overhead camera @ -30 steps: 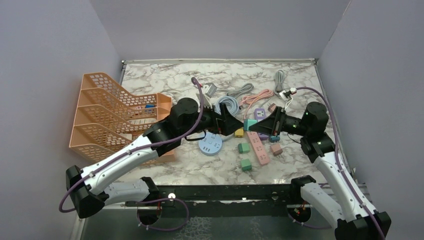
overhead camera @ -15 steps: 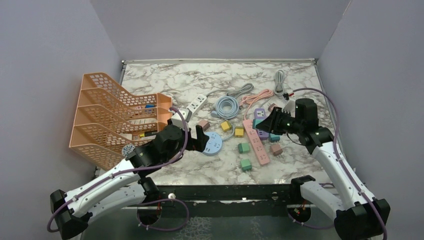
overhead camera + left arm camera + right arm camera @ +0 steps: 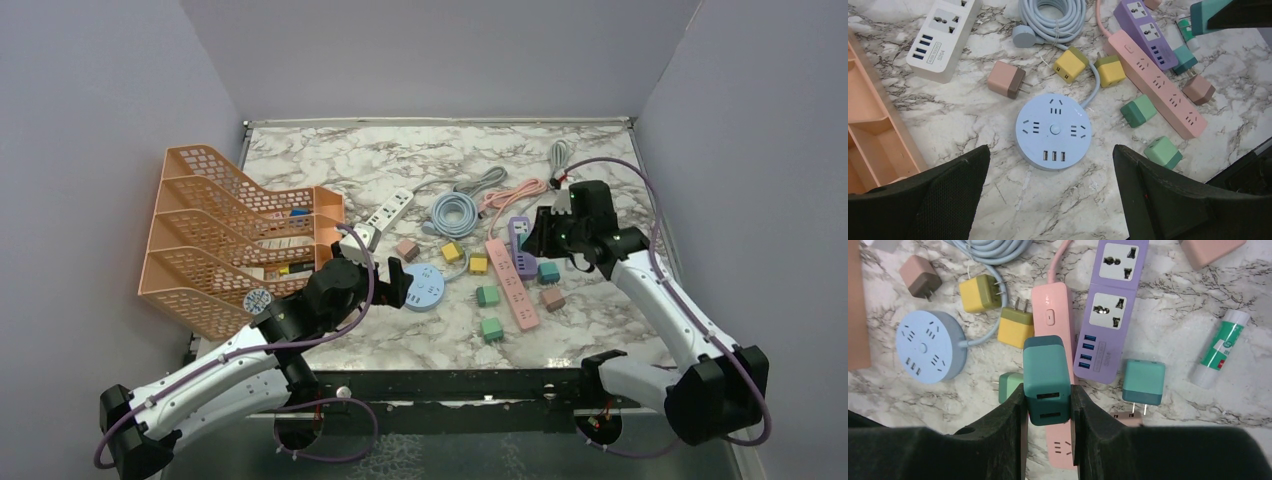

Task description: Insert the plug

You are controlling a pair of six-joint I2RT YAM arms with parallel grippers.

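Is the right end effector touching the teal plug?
Touching. The right wrist view shows the right end effector clamping the teal plug on both sides.

Left gripper (image 3: 397,285) hovers at the round blue socket's (image 3: 430,287) left edge; right gripper (image 3: 527,238) hangs over the purple strip (image 3: 519,228), just beside the pink strip (image 3: 515,290); orange rack (image 3: 205,235) stands far left on the table (image 3: 330,160)

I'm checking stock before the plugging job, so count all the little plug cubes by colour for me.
Yellow plug cubes: 2
Green plug cubes: 2
Teal plug cubes: 2, one held in the right tool
Pink-brown plug cubes: 3, one cut off at the frame edge
Total: 9
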